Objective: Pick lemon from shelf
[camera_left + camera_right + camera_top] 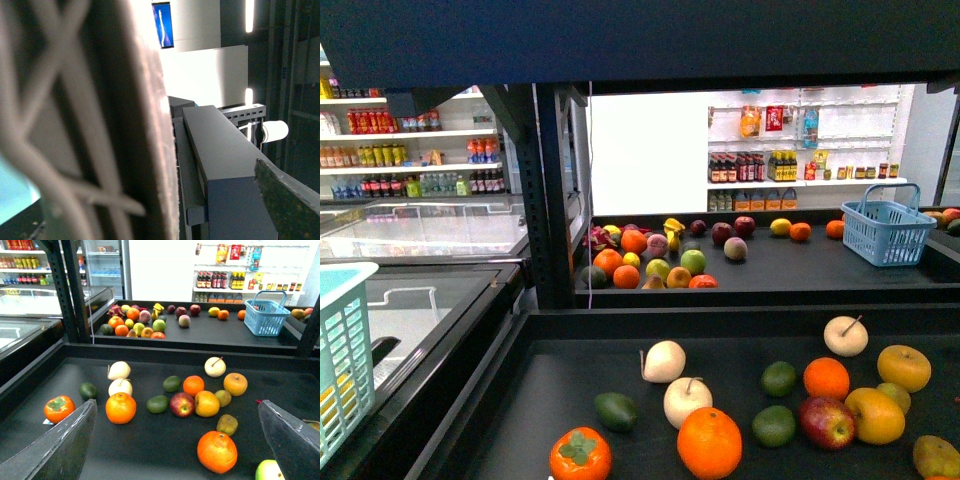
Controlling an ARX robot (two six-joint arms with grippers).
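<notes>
A small bright-yellow oval fruit, which I take for the lemon (780,227) (214,311), lies on the far black tray beside a small orange. The near shelf (560,390) (165,450) holds oranges, limes, pale pears, a red apple and round yellow-orange fruits. My right gripper (175,450) hangs open above the near tray's front, its dark fingers (60,445) wide apart and nothing between them. A big orange (217,451) lies just beyond it. My left gripper (220,200) is open, and its view shows blurred mesh and grey beams. Neither arm shows in the front view.
A blue basket (887,232) stands on the far tray's right. A fruit pile (650,258) fills its left. Black uprights (548,200) rise at the near tray's back left. A glass-topped freezer (420,290) and a teal basket (342,360) are at the left.
</notes>
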